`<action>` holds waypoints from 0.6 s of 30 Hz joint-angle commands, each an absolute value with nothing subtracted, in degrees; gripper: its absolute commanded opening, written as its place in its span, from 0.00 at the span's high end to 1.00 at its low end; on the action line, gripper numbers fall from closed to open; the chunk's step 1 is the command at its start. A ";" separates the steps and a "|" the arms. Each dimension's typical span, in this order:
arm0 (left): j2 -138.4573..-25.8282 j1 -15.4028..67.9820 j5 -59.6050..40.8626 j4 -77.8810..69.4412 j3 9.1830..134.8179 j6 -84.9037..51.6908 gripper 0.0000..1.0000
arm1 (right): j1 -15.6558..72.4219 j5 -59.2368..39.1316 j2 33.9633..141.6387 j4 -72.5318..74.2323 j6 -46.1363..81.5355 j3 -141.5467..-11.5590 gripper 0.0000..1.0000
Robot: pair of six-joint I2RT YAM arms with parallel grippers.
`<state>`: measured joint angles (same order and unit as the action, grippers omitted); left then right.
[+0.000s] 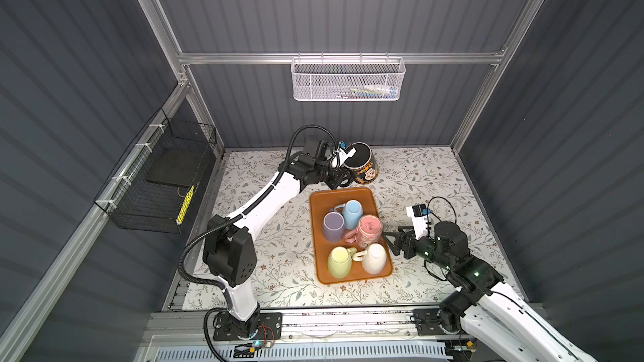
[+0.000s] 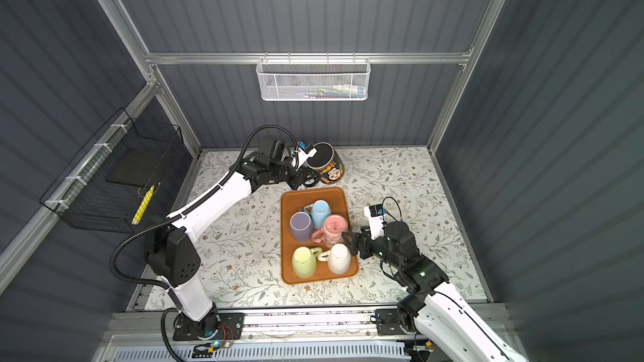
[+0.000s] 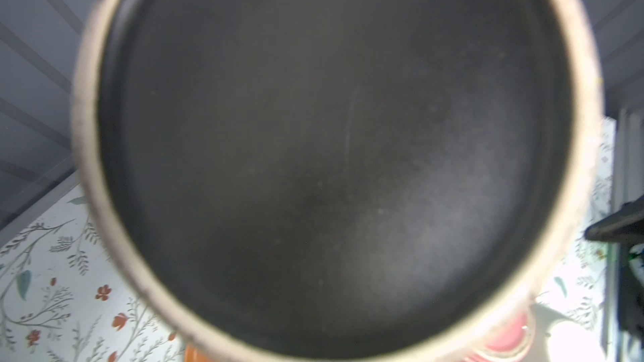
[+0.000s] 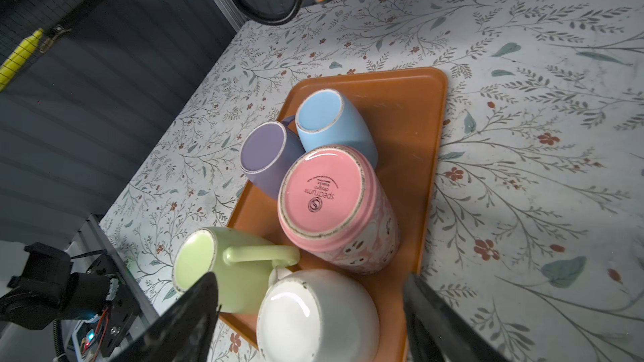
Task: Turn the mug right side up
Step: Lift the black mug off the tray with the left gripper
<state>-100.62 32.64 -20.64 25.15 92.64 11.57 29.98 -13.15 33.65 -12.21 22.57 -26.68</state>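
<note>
A black mug with orange pattern (image 1: 362, 165) (image 2: 326, 165) hangs tilted above the table's back, behind the orange tray (image 1: 362, 195). My left gripper (image 1: 343, 179) (image 2: 306, 179) is shut on its handle (image 4: 265, 5). The mug's dark base with a pale foot ring (image 3: 331, 151) fills the left wrist view and hides the fingers there. My right gripper (image 1: 390, 242) (image 4: 311, 277) stands open at the tray's right side, its fingers in the air beside an upside-down white mug (image 4: 313, 315) without touching it.
On the tray also stand upside-down blue (image 1: 352, 214), purple (image 1: 332, 226), pink (image 1: 369, 229) and green (image 1: 339, 261) mugs. A white mesh basket (image 1: 348, 80) hangs on the back wall. A black wire basket (image 1: 156, 175) hangs on the left wall.
</note>
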 commanded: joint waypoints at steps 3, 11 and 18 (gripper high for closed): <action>-92.29 32.37 -25.60 9.16 90.72 -1.19 1.00 | 29.42 -20.28 30.31 -2.95 25.18 -25.38 0.17; -84.34 31.82 -27.84 -5.23 84.19 -19.46 1.00 | 24.37 -28.01 28.89 13.49 34.65 -21.62 0.17; -78.95 31.81 -28.13 -20.01 75.91 -32.51 1.00 | 19.78 -33.48 35.27 27.67 43.56 -23.39 0.21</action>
